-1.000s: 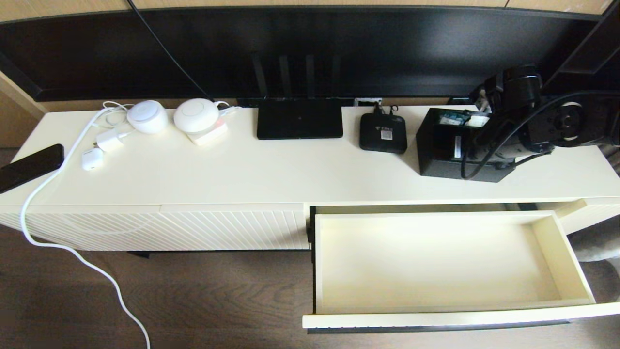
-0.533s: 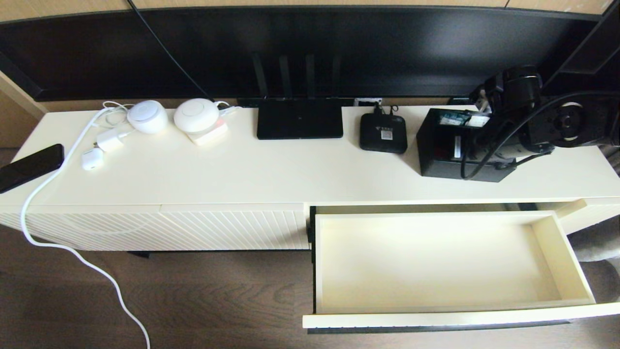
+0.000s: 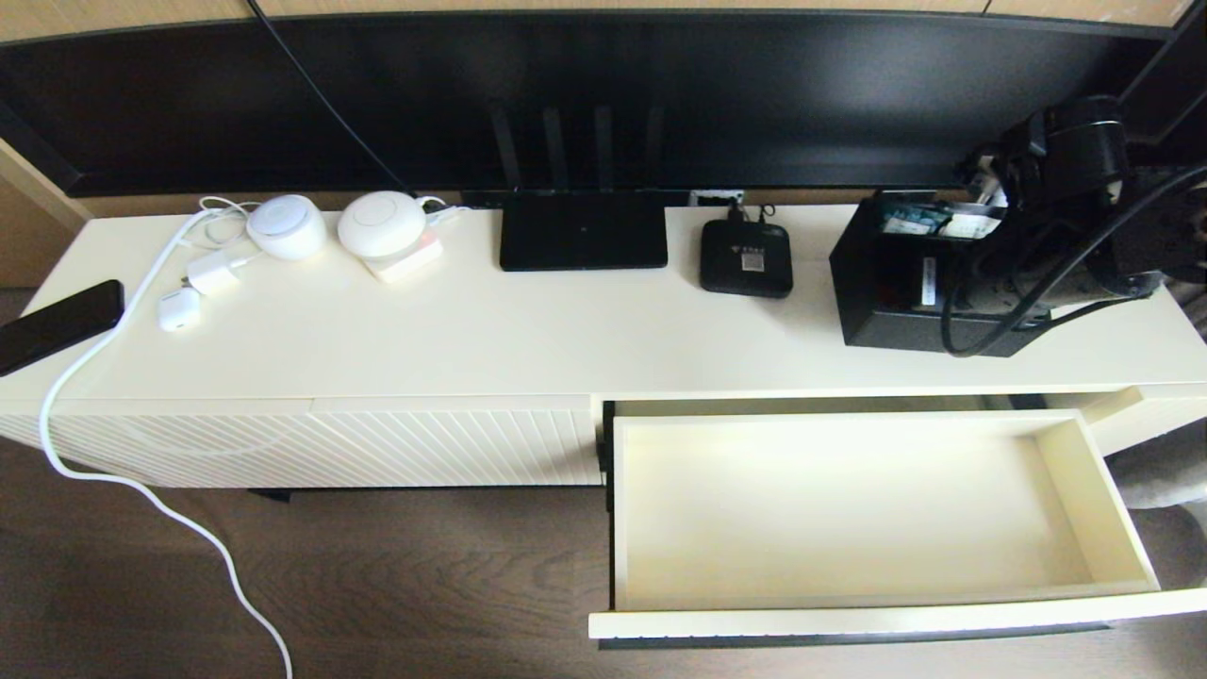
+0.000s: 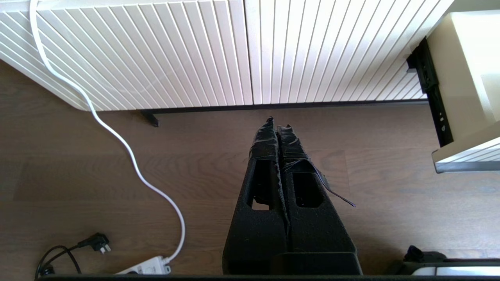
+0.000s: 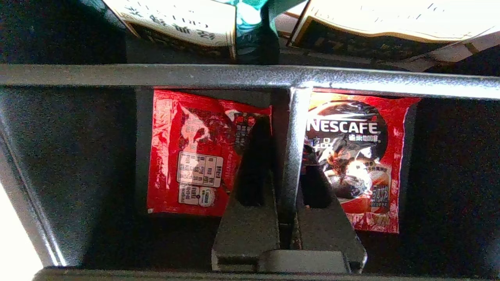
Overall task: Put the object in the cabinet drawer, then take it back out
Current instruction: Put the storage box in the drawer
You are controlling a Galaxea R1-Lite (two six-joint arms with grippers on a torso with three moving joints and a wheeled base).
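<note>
The black organizer box (image 3: 891, 297) is at the right end of the cream cabinet top (image 3: 528, 330), seemingly raised a little off it. White-teal packets (image 3: 929, 224) show at its back. My right gripper (image 5: 287, 144) reaches down into it and is shut on the metal divider (image 5: 293, 117) between two red Nescafe packets (image 5: 187, 152). In the head view the right arm (image 3: 1066, 179) hides the fingers. The cabinet drawer (image 3: 1103, 500) stands pulled out below, its cream inside bare. My left gripper (image 4: 278, 127) hangs shut and empty over the wooden floor in front of the cabinet.
A flat black router (image 3: 583, 231) and a small set-top box (image 3: 745, 259) sit at the back of the top. Two white round devices (image 3: 288, 226), chargers and a phone (image 3: 58, 325) lie left. A white cable (image 3: 113, 453) trails over the diagonal-ribbed panel (image 3: 311, 443).
The organizer box and my right arm have shifted to the right and upward together. The drawer and the left arm have not moved.
</note>
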